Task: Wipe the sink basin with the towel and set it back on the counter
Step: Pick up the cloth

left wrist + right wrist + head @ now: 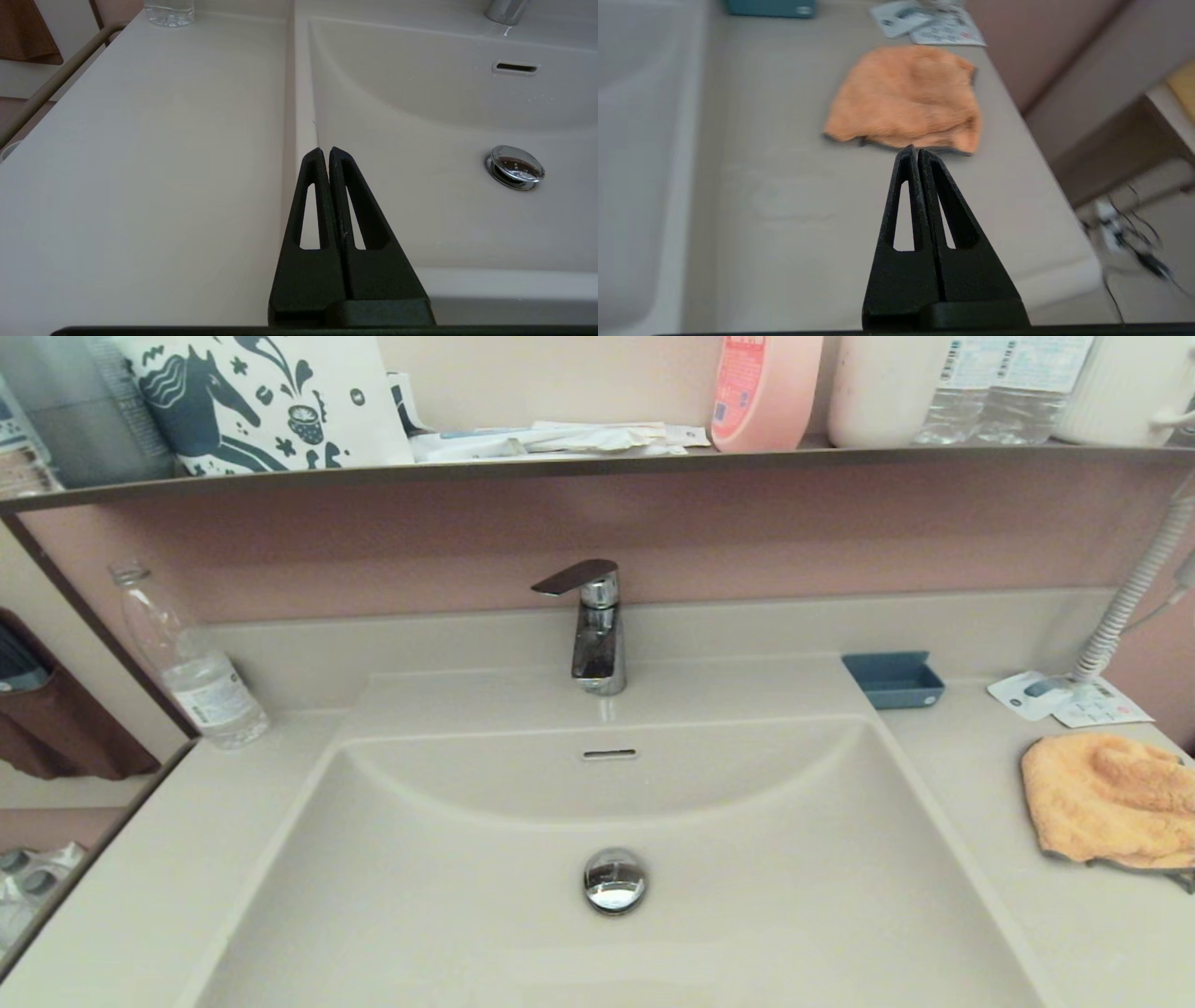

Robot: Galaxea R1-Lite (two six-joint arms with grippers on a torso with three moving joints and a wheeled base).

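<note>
Right now the orange towel (906, 100) lies on the counter (784, 224) at the sink basin's (747, 915) 3 o'clock, dead ahead of the right gripper (913, 149), nearer arm; both claws pinched closed, empty; left gripper (324, 150) idle.

The orange-peach towel (1106, 798) lies crumpled on the beige table (980, 784) to the right of the sink basin (747, 896) — its dark grey trim showing along the near edge. The basin, wide and rectangular with a curved back wall, sits bare — its round chrome drain plug (614, 879) is centred below the slot-shaped overflow hole (610, 754).
</note>
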